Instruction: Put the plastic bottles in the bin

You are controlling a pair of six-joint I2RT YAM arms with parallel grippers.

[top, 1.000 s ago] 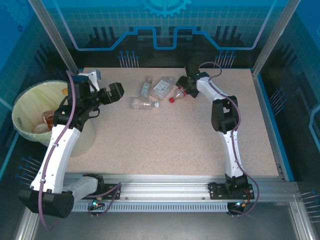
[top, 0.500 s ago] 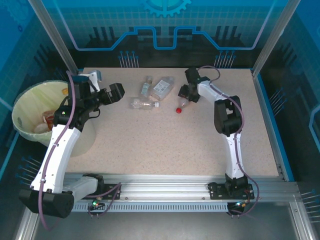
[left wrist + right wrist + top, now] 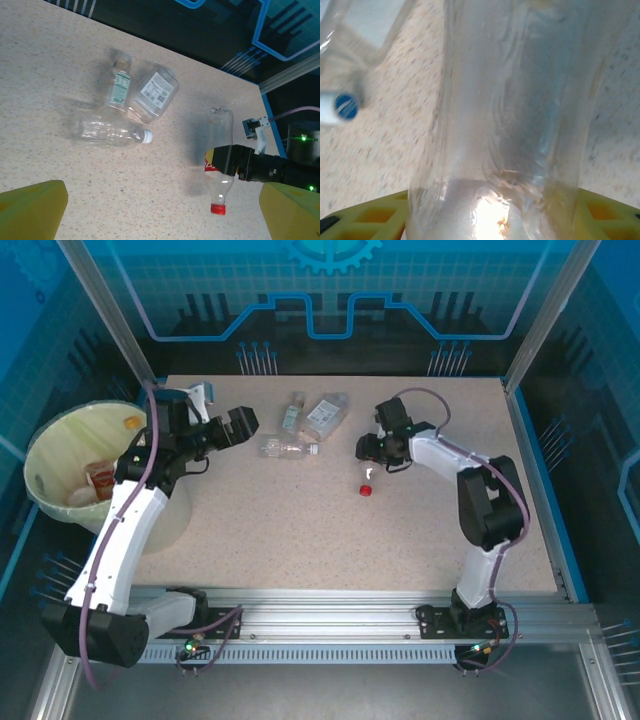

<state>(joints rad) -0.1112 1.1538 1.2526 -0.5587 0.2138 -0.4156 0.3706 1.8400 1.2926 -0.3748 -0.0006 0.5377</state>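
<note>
Starting at the left, the bin (image 3: 40, 445) sat on the outer side of my left tool (image 3: 220, 412). A few bottles (image 3: 100, 480) lay at its bottom, so part of the job was done. The left tool hung over the tabletop (image 3: 300, 540) beside the bin's rim, fingers spread wide and carrying nothing. Ahead of it, between the two tools, three bottles lay close together: a clear one with a white cap (image 3: 107, 132), a small one with a green label (image 3: 119, 90) and a squarish one (image 3: 155, 92). Further right, the right tool (image 3: 366, 450) was clamped round the middle of a red-capped bottle (image 3: 220, 130). Going by its shadow, I judged it was raised off the tabletop. That left four bottles to move. On its way to the bin, this bottle would have to pass the cluster and the left arm.
</note>
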